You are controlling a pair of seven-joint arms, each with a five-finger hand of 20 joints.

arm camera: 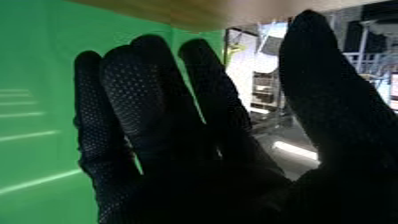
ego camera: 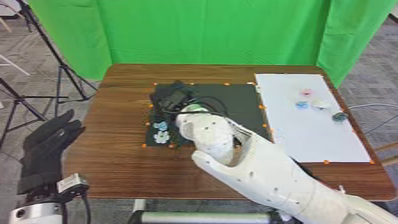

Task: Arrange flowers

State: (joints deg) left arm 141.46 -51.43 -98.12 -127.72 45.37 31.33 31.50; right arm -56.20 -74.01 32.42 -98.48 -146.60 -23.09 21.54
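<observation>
My right hand [ego camera: 172, 96] is over the upper left of the black mat [ego camera: 242, 97], its arm crossing from the lower right. In the right wrist view that hand [arm camera: 155, 105] is open, fingers straight and thumb apart, with nothing seen between them. Below it in the head view, a blue flower [ego camera: 160, 126] and a white flower [ego camera: 162, 137] lie on the mat. On the white sheet [ego camera: 293, 132] are a pink flower [ego camera: 306, 92], a blue flower [ego camera: 302, 105], a white flower [ego camera: 321, 105] and a dark green one [ego camera: 339, 117]. My left hand [ego camera: 44, 150] is nearly closed, left of the table.
The brown table [ego camera: 111, 170] surrounds the mat and sheet. Small orange markers line their edges. Black cables hang around my right wrist over the mat. A green curtain [ego camera: 213, 32] stands behind the table, and dark tripod legs [ego camera: 60, 75] are at the left.
</observation>
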